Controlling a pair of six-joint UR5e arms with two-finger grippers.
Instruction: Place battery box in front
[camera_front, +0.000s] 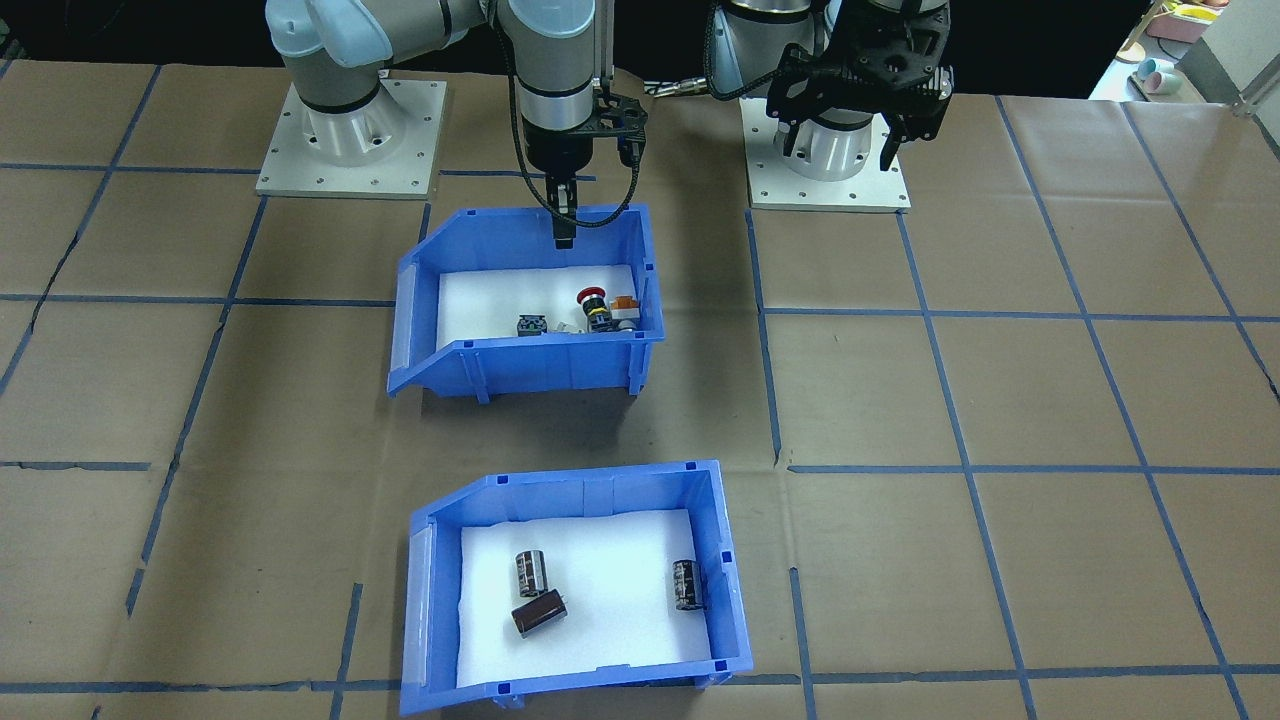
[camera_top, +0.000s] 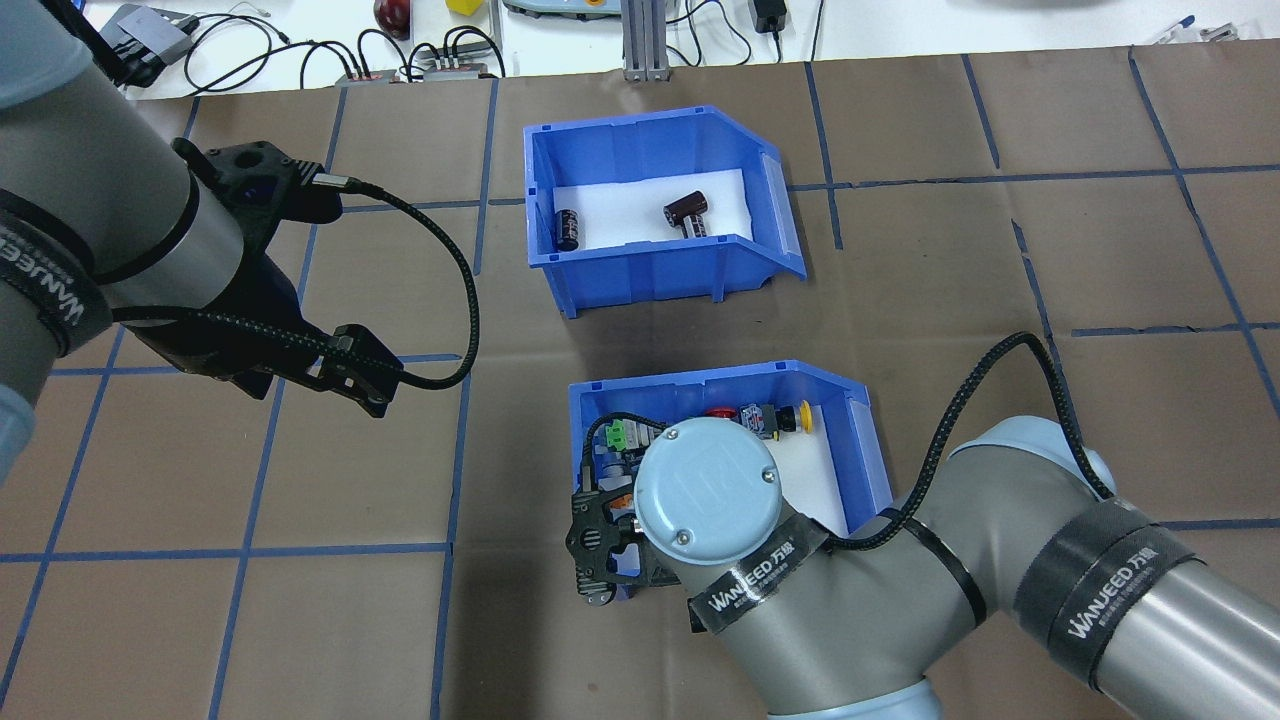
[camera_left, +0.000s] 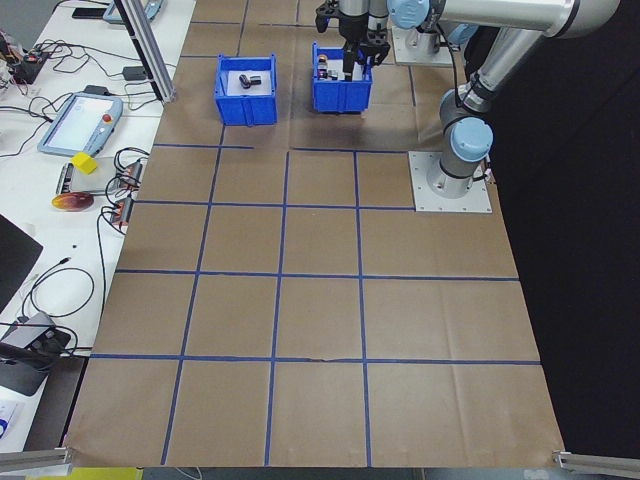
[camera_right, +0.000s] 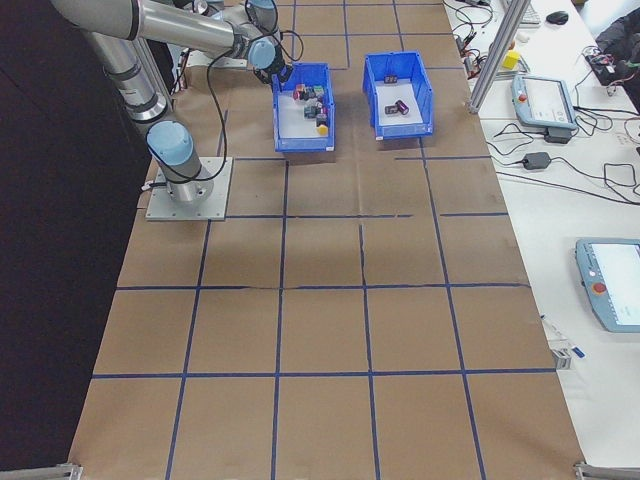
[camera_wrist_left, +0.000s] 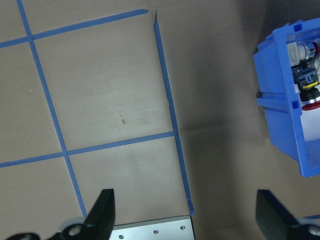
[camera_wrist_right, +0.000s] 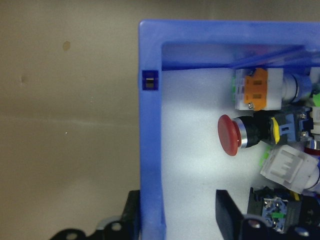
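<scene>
1. Brown paper with blue tape lines covers the table (camera_front: 1000, 400) I work on.
2. I see the battery box (camera_front: 575, 585) on the operators' side, untouched, with three dark cells on white foam.
3. My right gripper (camera_wrist_right: 175, 220) hovers above the wall of the switch bin (camera_front: 525, 300), fingers wide open.
4. My left gripper (camera_wrist_left: 185, 212) hangs wide, holding nothing.

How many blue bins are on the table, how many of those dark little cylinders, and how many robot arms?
Blue bins: 2, the battery box and the switch bin
Dark cylinders: 3
Robot arms: 2, ending in the left gripper and right gripper
Total: 7
</scene>
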